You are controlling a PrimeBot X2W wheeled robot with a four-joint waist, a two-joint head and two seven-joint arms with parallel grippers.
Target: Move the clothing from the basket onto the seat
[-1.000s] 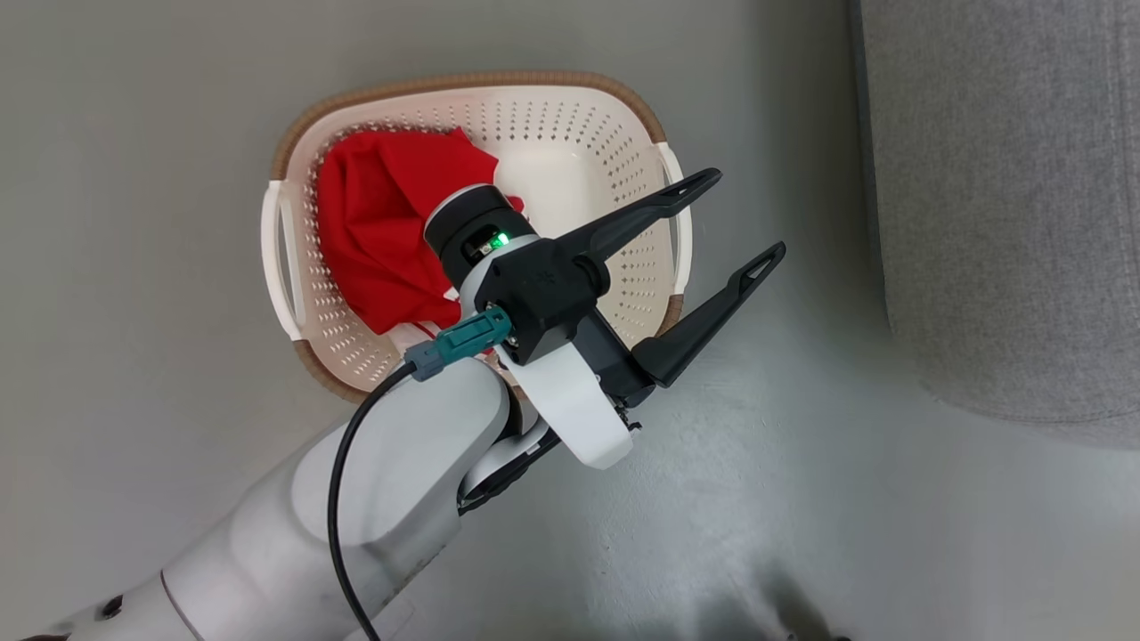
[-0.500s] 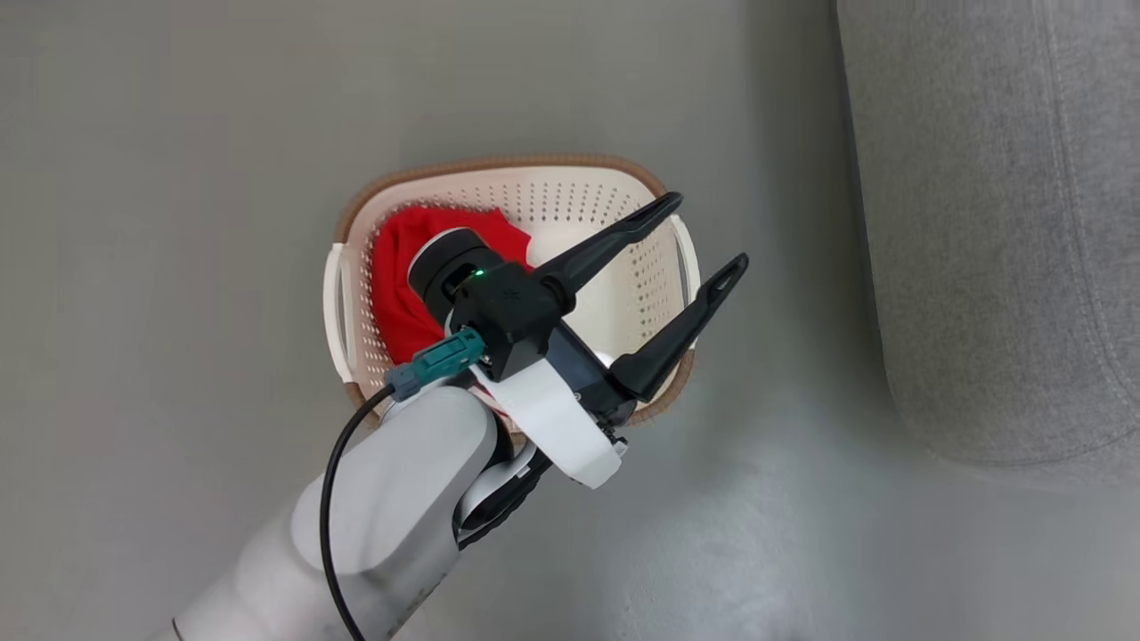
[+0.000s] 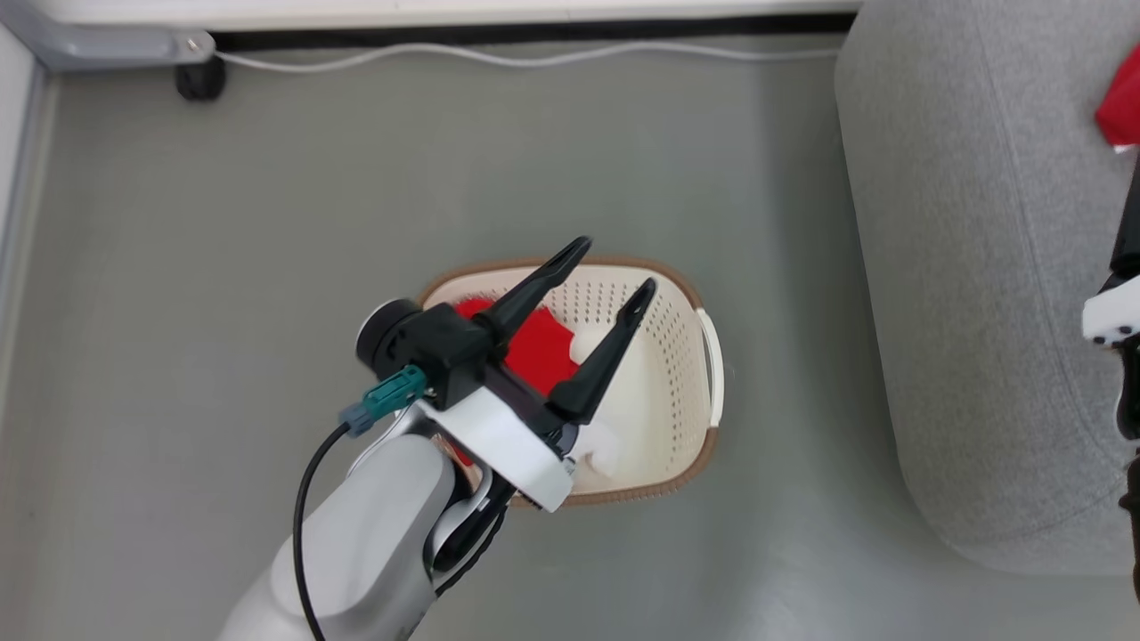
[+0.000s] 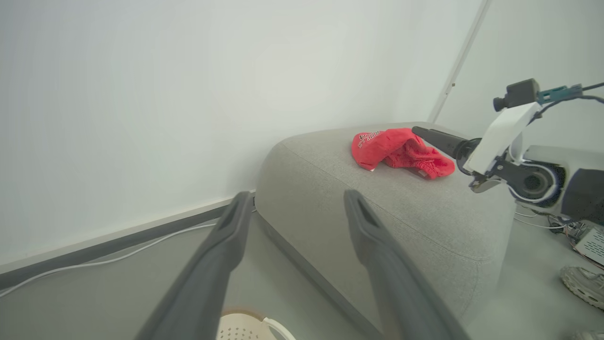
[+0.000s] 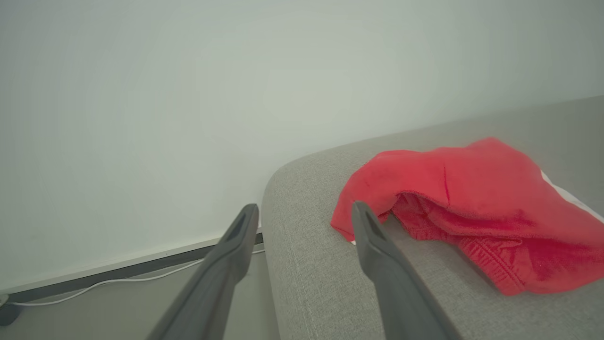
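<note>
The cream basket point(image 3: 696, 450) stands on the floor with red clothing point(image 3: 540, 349) bunched in its left half. My left gripper point(image 3: 614, 264) hangs open and empty above it, fingers spread over the basket. Another red garment point(image 5: 472, 203) with white trim lies crumpled on the grey seat point(image 5: 306, 274), also seen at the seat's far right point(image 3: 1120, 100). My right gripper point(image 5: 305, 209) is open and empty at the seat's edge, its right finger just short of the garment. In the left wrist view, one dark finger point(image 4: 439, 140) of the right gripper lies by the garment point(image 4: 396, 150).
A white cable point(image 3: 499, 59) runs along the dark baseboard at the back. A castor wheel point(image 3: 198, 80) stands at the back left. Part of my right arm point(image 3: 1109, 316) is over the seat's right side. A shoe point(image 4: 583, 283) rests on the floor beyond the seat.
The head camera has pulled back and tilted up, so the basket sits lower and smaller, and the wall base and the seat's garment have come into view. My left gripper stays open over the basket.
</note>
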